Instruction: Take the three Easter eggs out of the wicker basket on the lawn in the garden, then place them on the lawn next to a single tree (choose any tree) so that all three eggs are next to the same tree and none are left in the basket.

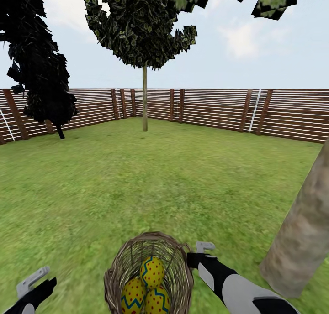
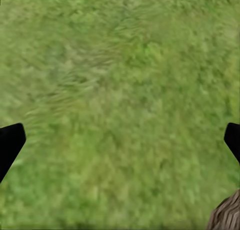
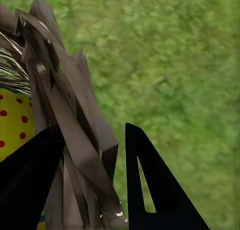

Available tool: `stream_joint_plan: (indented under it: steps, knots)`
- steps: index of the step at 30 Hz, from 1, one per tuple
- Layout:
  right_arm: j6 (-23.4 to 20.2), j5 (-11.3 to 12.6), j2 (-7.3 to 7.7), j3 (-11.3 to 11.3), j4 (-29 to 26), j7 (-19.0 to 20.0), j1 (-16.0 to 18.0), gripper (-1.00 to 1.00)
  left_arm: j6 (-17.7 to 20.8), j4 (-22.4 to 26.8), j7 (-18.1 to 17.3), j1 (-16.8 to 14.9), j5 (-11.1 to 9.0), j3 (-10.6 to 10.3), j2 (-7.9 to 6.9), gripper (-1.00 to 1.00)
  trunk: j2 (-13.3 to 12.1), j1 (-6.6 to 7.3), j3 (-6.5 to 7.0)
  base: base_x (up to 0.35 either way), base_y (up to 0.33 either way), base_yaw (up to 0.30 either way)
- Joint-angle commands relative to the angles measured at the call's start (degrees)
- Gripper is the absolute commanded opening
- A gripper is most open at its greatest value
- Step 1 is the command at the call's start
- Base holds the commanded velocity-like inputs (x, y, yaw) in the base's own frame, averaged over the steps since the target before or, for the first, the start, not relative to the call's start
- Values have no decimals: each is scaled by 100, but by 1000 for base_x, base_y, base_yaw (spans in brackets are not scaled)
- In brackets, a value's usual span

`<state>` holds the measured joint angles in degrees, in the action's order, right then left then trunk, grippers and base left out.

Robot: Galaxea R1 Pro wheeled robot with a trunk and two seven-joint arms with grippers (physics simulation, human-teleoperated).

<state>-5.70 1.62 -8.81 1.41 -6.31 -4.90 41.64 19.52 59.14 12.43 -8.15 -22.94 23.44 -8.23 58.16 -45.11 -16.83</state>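
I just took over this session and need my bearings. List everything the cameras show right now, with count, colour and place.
Easter eggs: three, yellow with red dots, blue zigzags on some; all inside the basket.
Wicker basket: one, brown woven twigs; held above the grass by the right gripper, at the near edge of the head view, between the arms.
Lawn: mottled green, up to the fence.
Thick trunk: one, pale grey-brown, leaning in at the right, close by.
Thin-trunked tree: one, dark green crown, far centre by the fence.
Dark bushy tree: one, almost black, far left.
Fence: brown horizontal slats, along the back.
Left gripper: open over bare grass.
Right gripper: fingers straddle the basket's rim twigs.
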Motion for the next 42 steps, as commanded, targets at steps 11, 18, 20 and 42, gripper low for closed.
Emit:
stream_joint_plan:
  steps: [11, 18, 20, 42]
  knots:
    - [-19, 32, -1, 224, -35, 64, 2, -100, -290, -14, 34, 23, -131, -33, -3, 100, 5, 0, -7, 0, 0, 0]
    - [-578, 35, -10, 228, -877, 137, 4, -100, -288, 36, 15, 24, -131, -33, -12, 100, 5, 0, -7, 0, 0, 0]
    - [-1169, 284, -11, 225, -1315, 138, 7, -100, -254, 139, 16, 24, -135, -33, -12, 100, 5, 0, -7, 0, 0, 0]
    - [-2434, 814, 4, 237, -1479, -133, 71, -100, 3704, 3094, 71, -1510, -199, -30, -374, 100, 366, -198, -169, 0, 0, 0]
